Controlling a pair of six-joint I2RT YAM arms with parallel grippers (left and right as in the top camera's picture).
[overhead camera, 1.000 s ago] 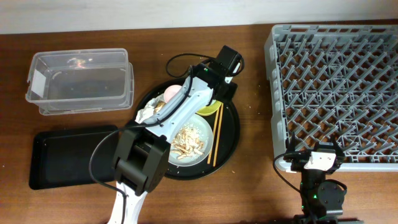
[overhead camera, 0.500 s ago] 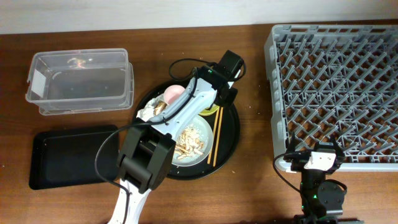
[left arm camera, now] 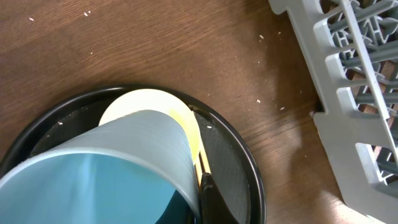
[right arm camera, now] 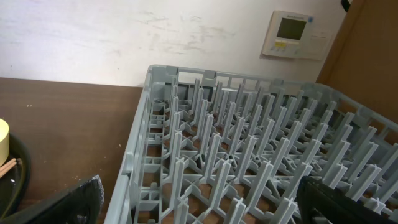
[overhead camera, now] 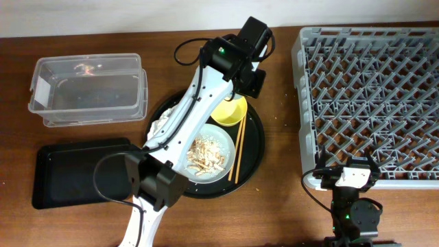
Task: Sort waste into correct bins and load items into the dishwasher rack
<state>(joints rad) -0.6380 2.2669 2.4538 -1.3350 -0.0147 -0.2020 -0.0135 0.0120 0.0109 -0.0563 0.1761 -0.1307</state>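
My left gripper (left arm camera: 200, 190) is shut on the rim wall of the light blue cup (left arm camera: 124, 168), which fills the lower left of the left wrist view and hangs above the small yellow bowl (overhead camera: 228, 110). The arm hides the cup from overhead. The grey plate (overhead camera: 221, 140) carries food scraps (overhead camera: 206, 154), with the chopsticks (overhead camera: 239, 154) beside it and a white napkin (overhead camera: 162, 123) at the left. The dishwasher rack (overhead camera: 374, 96) stands at the right. My right gripper (right arm camera: 199, 211) is open at the rack's near edge, holding nothing.
Bowl, plate and chopsticks lie on a large round black tray (overhead camera: 257, 147). A clear plastic tub (overhead camera: 89, 89) stands at the back left and a shallow black rectangular tray (overhead camera: 75, 171) in front of it. Crumbs dot the wood between round tray and rack.
My left gripper has shut on the blue cup and raised it off the round tray almost straight up, uncovering the yellow bowl. The right arm has not moved.
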